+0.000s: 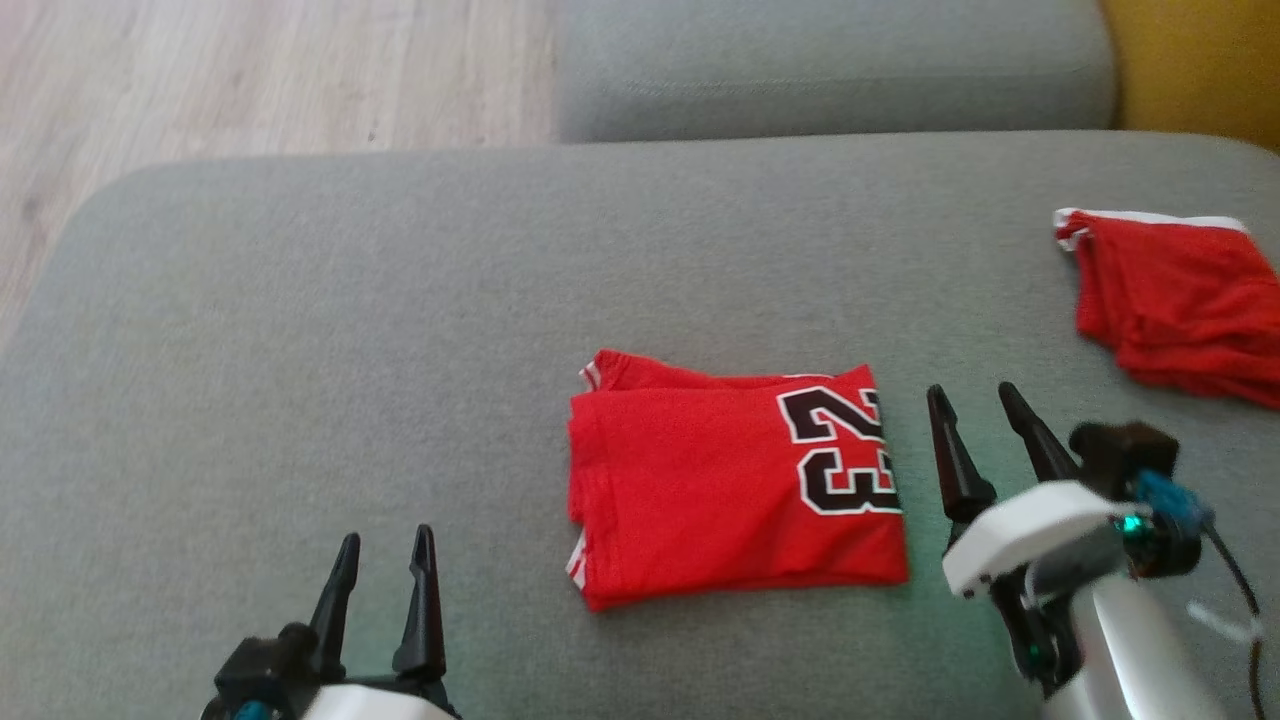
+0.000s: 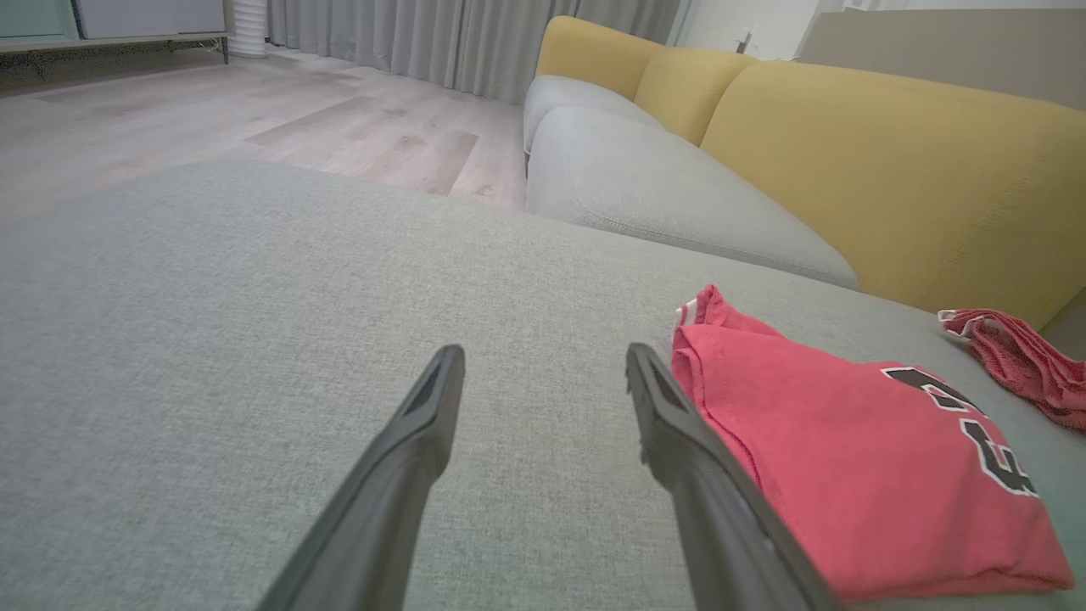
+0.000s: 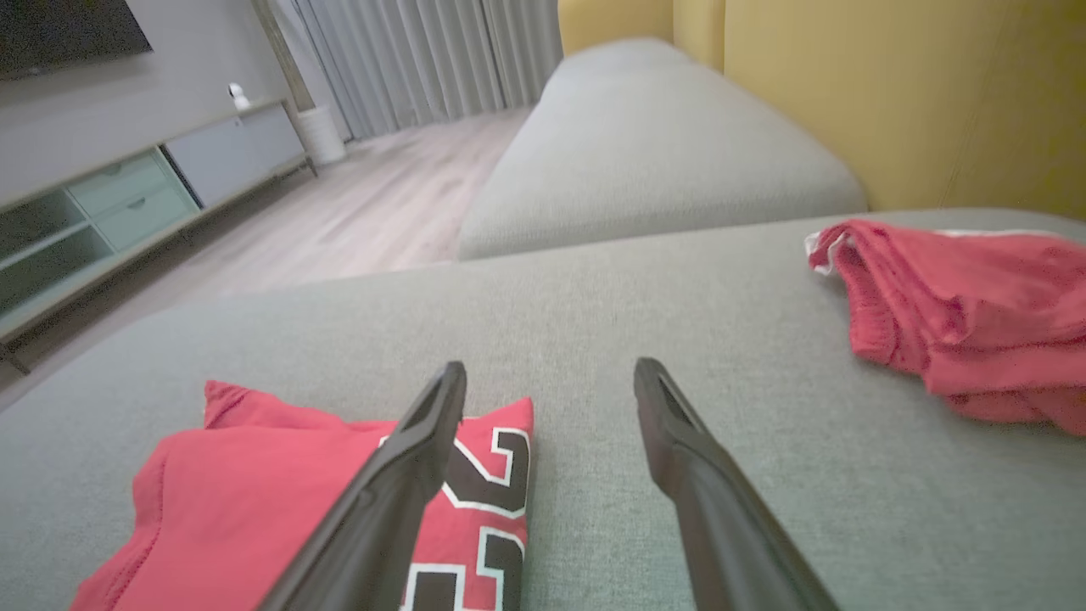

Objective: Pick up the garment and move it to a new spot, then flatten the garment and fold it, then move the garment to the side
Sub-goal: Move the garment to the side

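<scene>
The garment is a red jersey with a black and white 23, folded into a flat rectangle in the middle of the grey cushion. My right gripper stands open just to its right, above the cushion, with nothing between its fingers. My left gripper is open near the bottom edge, well left of the jersey. In the left wrist view the jersey lies right of the open gripper. In the right wrist view the jersey lies under and left of the left finger of the gripper.
A second red garment with white trim lies crumpled at the cushion's right edge, also seen as red cloth. Behind are another grey seat cushion and a yellow backrest. Wooden floor lies to the left.
</scene>
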Tool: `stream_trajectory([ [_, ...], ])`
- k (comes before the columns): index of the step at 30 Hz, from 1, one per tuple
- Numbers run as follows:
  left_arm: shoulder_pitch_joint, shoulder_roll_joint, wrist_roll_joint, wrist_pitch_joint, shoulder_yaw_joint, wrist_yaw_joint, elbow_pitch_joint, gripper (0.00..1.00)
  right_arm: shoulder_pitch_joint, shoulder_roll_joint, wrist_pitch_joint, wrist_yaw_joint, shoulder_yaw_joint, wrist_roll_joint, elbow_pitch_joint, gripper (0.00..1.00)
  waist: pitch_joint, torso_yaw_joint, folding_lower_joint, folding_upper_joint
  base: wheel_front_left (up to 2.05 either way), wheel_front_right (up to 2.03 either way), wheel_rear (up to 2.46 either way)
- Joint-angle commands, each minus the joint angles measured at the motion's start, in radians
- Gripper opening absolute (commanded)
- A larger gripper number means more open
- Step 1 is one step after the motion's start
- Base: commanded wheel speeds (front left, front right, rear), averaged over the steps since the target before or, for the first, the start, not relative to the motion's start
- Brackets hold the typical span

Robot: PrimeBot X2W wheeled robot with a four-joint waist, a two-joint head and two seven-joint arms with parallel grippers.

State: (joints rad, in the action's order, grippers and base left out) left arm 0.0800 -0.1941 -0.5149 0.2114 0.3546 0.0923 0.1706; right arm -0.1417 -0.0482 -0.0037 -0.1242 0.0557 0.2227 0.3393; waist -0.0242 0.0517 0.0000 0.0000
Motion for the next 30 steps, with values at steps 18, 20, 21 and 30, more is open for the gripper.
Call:
stream_trajectory([
  [18, -0.106, 0.015, -0.001, 0.035, -0.034, -0.015, 0.013, 1.0, -0.119, -0.002, 0.215, -0.007, 0.044, -0.014, 0.192, 0.82, -0.112, 0.126, 0.0, 0.0, 0.0, 0.0, 0.0],
  [20, -0.107, 0.017, -0.001, 0.037, -0.036, -0.015, 0.015, 1.0, -0.122, -0.002, 0.222, -0.007, 0.052, -0.011, 0.193, 0.33, -0.114, 0.122, 0.0, 0.0, 0.0, 0.0, 0.0],
  [21, -0.108, 0.018, 0.0, 0.038, -0.037, -0.015, 0.016, 1.0, -0.125, -0.002, 0.224, -0.007, 0.056, -0.009, 0.193, 0.0, -0.116, 0.118, 0.0, 0.0, 0.0, 0.0, 0.0],
  [30, -0.128, 0.011, 0.018, 0.044, -0.041, -0.012, 0.001, 1.0, -0.21, -0.002, 0.153, -0.007, 0.009, -0.026, 0.175, 0.0, -0.156, 0.0, 0.0, 0.0, 0.0, 0.0, 0.0],
])
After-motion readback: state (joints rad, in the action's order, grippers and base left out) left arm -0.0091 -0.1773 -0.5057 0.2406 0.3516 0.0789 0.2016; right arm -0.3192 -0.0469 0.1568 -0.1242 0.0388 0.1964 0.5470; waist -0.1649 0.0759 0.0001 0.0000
